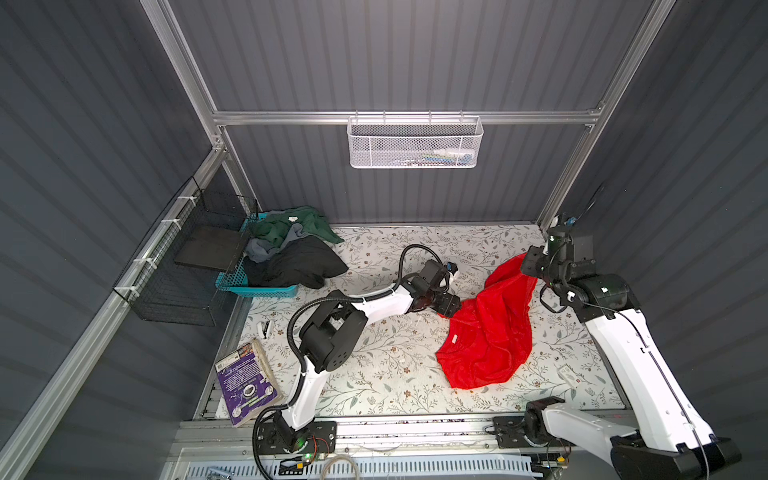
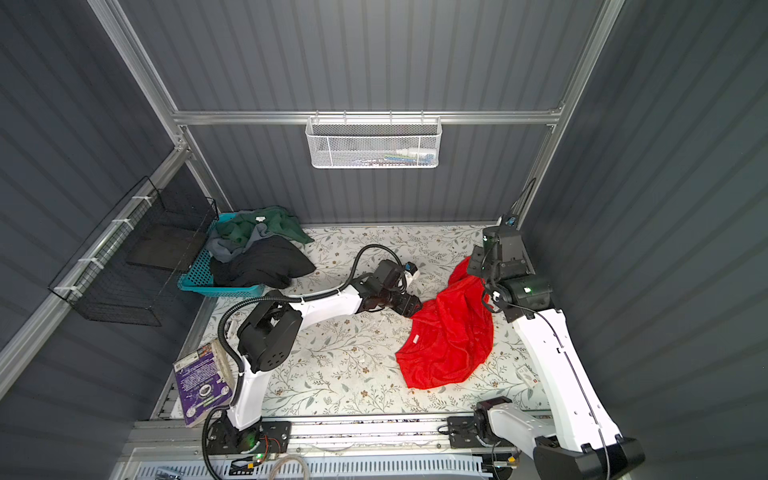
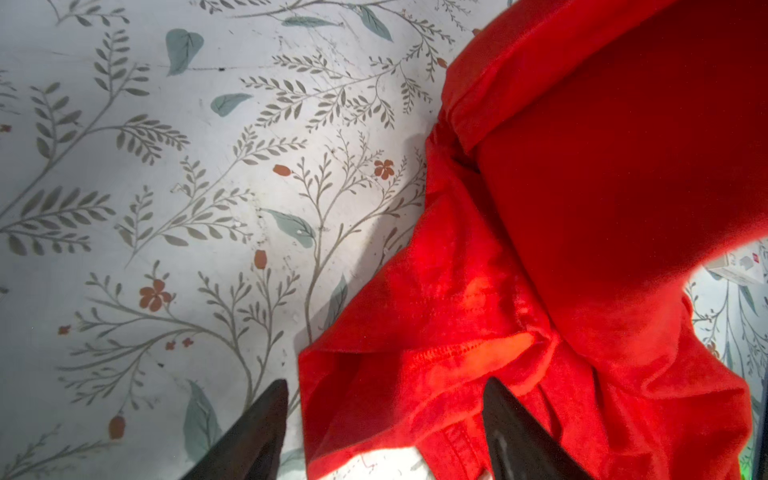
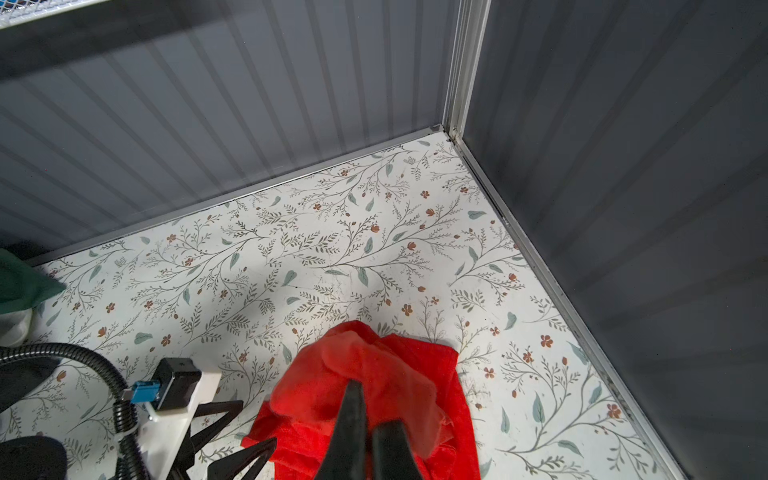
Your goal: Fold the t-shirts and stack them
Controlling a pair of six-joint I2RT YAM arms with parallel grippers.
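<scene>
Nearest the camera, a purple book [image 1: 245, 378] is lying at the table's [image 1: 374, 374] front edge, well to the left of the red shirt [image 1: 490, 336]. The red shirt is sprawling crumpled on the flowered table, its lower part lying flat and its far corner rising off the surface. At the shirt's left edge the left gripper [image 3: 386, 382] is hovering low with its jaws standing wide apart and gripping nothing; in the left wrist view one finger [image 3: 266, 419] is sitting over bare table and the other over the cloth, with a hemmed fold lying between them. Whether either finger is touching the fabric cannot be told. At the shirt's far right corner the right gripper [image 4: 370, 415] is pinching a bunch of the red cloth between closed jaws and holding it raised. Farther back and well left of the red shirt, a black shirt [image 1: 303, 262], a grey shirt [image 1: 262, 249] and a green shirt [image 1: 291, 226] are spilling out of a teal basket [image 1: 266, 289]. Beyond the red shirt, a white wire basket [image 1: 413, 143] is hanging on the back wall.
</scene>
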